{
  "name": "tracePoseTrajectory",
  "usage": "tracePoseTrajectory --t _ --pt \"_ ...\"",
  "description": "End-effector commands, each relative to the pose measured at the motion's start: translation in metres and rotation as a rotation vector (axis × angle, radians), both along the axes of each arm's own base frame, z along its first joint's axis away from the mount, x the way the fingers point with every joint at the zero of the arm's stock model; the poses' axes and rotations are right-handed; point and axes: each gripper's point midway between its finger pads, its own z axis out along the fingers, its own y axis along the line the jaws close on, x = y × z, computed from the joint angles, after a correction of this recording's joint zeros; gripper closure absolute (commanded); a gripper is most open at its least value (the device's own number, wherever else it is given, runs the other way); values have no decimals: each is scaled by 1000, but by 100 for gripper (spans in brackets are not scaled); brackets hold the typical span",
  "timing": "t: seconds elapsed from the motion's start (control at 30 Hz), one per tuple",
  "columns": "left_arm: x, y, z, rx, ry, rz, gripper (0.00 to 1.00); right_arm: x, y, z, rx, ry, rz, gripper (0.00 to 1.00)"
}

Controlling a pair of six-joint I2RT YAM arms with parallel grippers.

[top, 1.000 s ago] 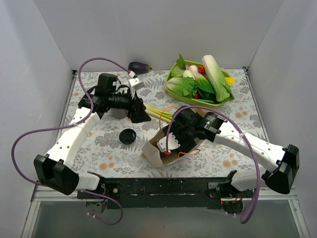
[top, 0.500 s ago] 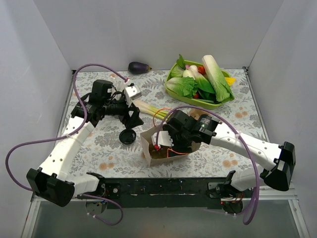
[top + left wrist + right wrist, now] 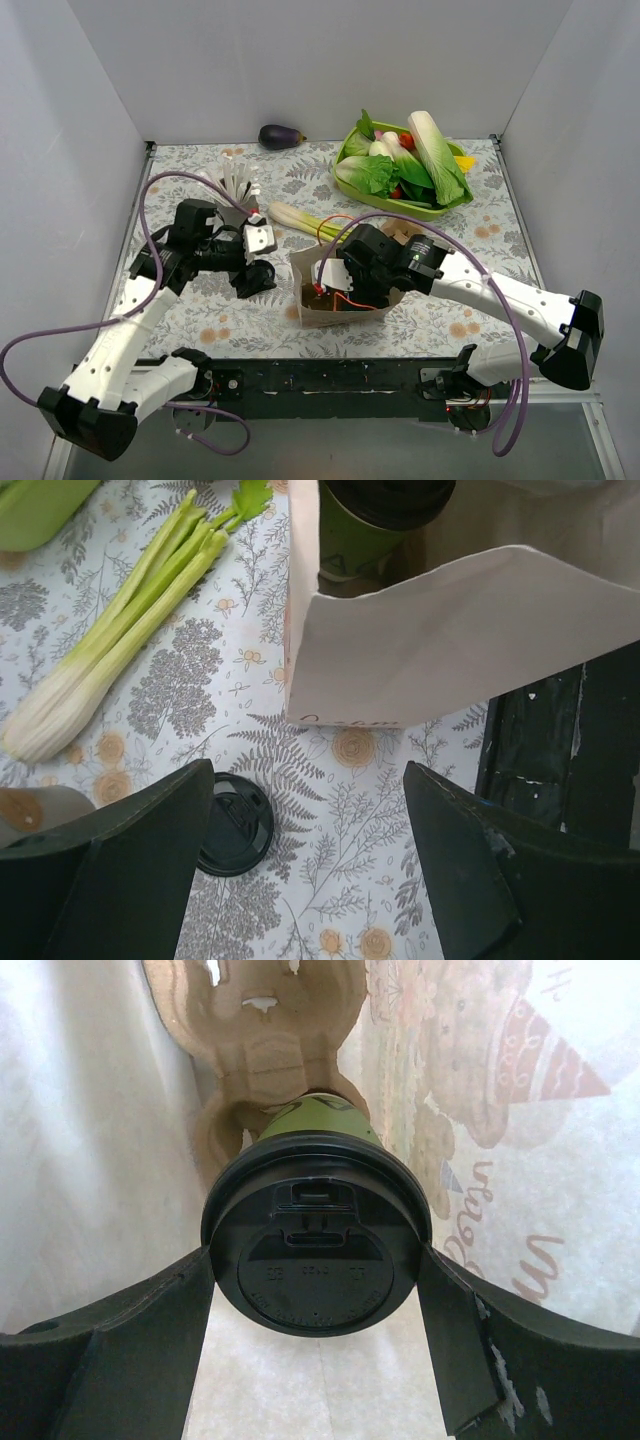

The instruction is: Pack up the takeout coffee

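Left arm pulled back toward near edge; paper bag (image 3: 340, 310) now upright. Left tool (image 3: 308, 778) apart, empty, above loose black lid (image 3: 235, 825) on bench (image 3: 330, 900). Right tool (image 3: 315, 1260) down inside bag, clamped on takeout coffee (image 3: 350, 548): upright, lidded, in pulp carrier (image 3: 265, 1040), directly beneath it.

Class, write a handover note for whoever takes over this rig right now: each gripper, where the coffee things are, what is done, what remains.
Left gripper: open, empty, above a loose black lid on the table.
Right gripper: down inside the paper bag, closed on the takeout coffee at its lid.
Done: lidded cup sits in the cardboard carrier inside the upright bag.
To do: probably release and lift the right arm out.
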Motion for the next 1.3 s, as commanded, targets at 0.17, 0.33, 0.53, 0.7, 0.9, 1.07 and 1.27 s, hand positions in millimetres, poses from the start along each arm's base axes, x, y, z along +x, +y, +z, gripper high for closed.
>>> tracePoseTrajectory --t 0.17,0.33,0.53,0.7,0.9,1.07,1.27 --pt "23 -16 -25 -41 -59 -50 24 -8 -6 13 79 -59 53 99" --pt "25 -16 -29 -50 -78 -42 24 -14 -11 4 104 -94 109 99" --pt "12 -23 -38 -79 -19 -109 24 -15 -14 1 119 -125 119 99" --pt "6 -23 -60 -68 -39 -159 24 -18 -15 14 211 -189 157 99" --pt "18 -28 -69 -62 -29 -168 25 -28 -23 12 198 -160 193 99" --pt "27 -30 -70 -57 -36 -162 25 -29 -24 5 166 -148 204 99" --pt "28 -27 -69 -41 -28 -154 25 -38 -34 -2 78 -85 247 99"
